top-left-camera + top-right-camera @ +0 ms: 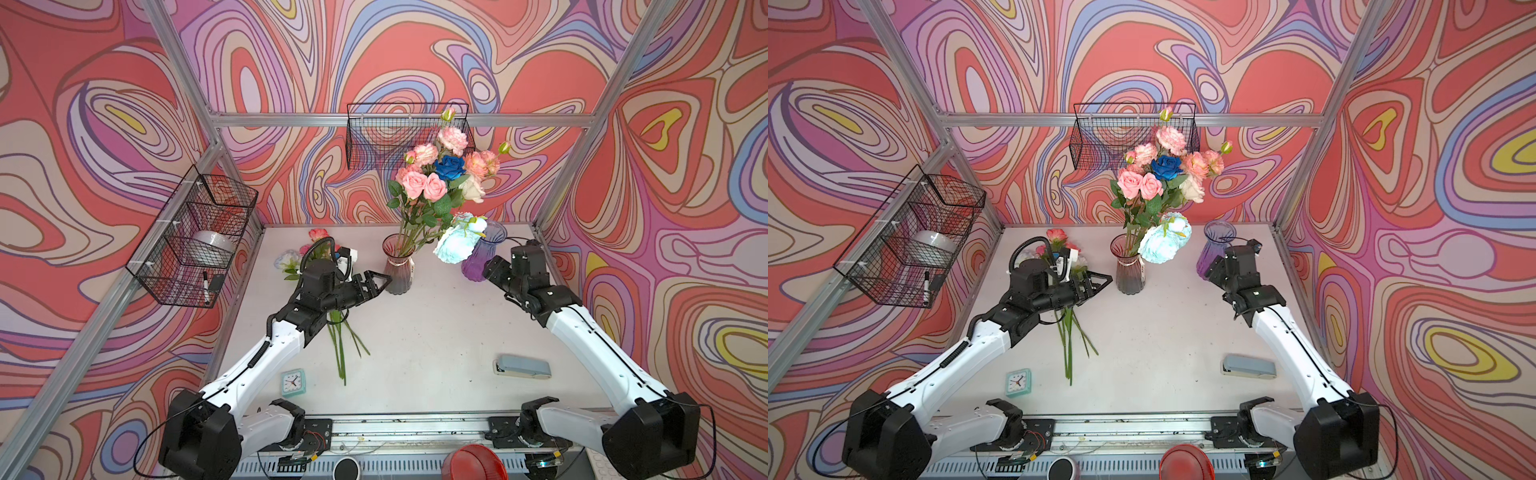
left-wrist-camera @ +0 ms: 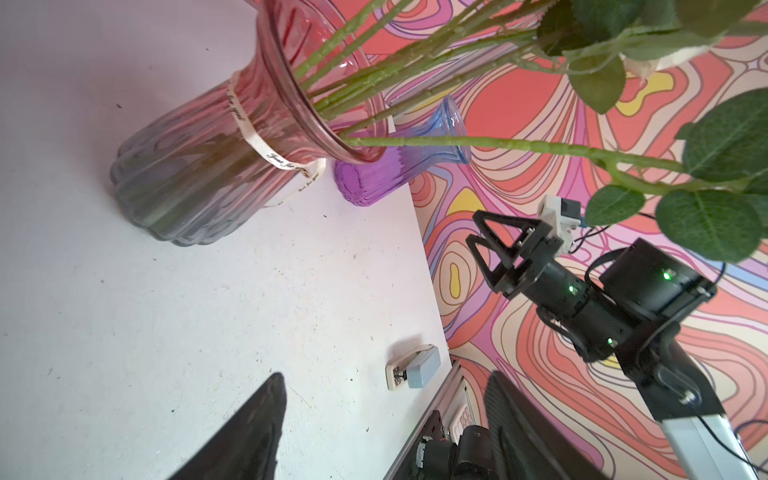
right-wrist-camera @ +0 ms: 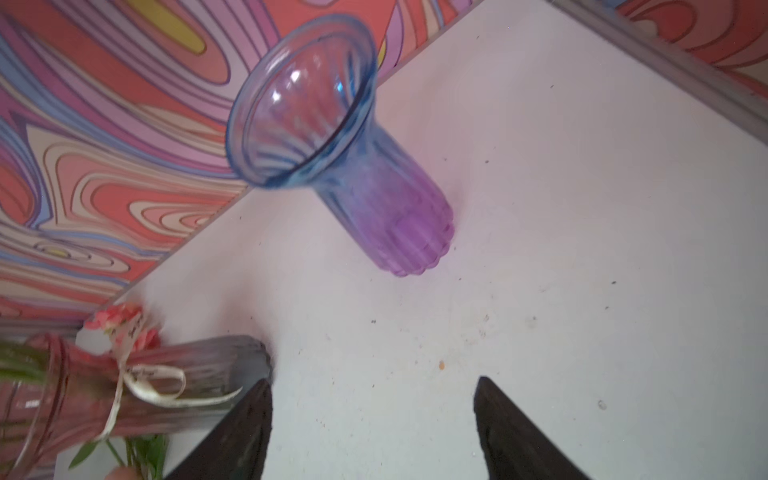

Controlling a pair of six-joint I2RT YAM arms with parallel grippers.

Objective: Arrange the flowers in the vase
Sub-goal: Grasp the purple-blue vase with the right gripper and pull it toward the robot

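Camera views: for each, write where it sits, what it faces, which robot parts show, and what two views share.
Top views: high at the front, looking down at the table, left arm, right arm, pink vase with flowers.
Left wrist: on left arm, facing pink vase; open left pincer and right pincer show.
Right wrist: on right arm, facing purple vase; its own open pincer shows.
Shared: both wrist views show both vases.

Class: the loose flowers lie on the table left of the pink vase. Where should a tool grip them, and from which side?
Best grip the loose flowers on their bare lower stems, coming down from above, jaws across the stems. They lie flat on the table, stem ends clear toward the front, while the left arm covers the leafy part.
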